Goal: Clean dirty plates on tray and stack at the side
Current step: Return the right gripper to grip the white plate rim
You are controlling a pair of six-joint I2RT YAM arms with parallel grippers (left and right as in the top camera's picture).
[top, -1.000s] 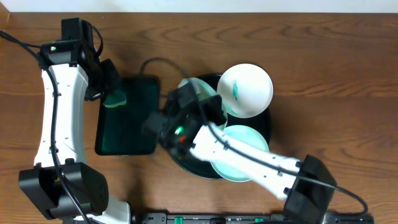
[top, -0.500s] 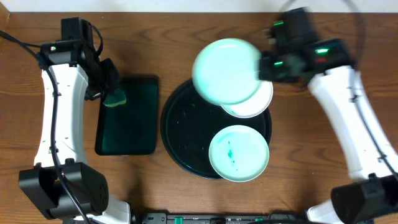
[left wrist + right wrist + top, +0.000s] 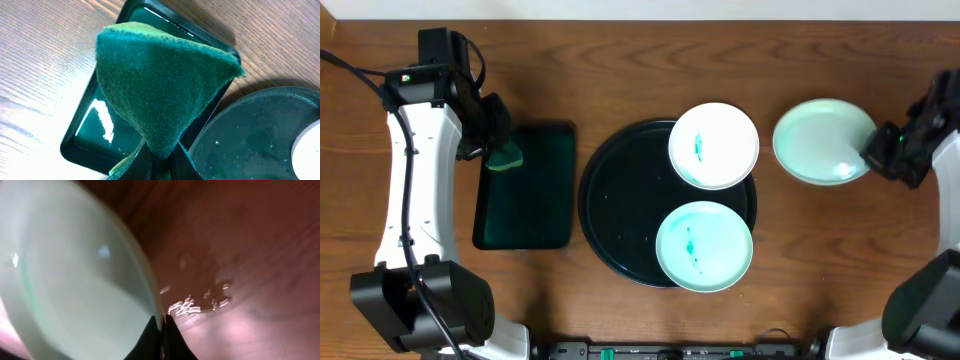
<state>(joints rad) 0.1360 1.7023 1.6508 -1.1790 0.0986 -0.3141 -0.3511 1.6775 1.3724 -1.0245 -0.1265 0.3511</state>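
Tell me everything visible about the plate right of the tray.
The plate is small, round, pale mint and glossy, with no smear visible. It is face up, right of the black tray and apart from it, over the wooden table. The right gripper pinches its right rim; whether it rests or hovers is unclear.

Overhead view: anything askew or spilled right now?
Nothing spilled. The white smeared plate overhangs the upper-right rim of the black tray rather than sitting inside. The pale unsmeared plate is off the tray, gripped by the right end effector.
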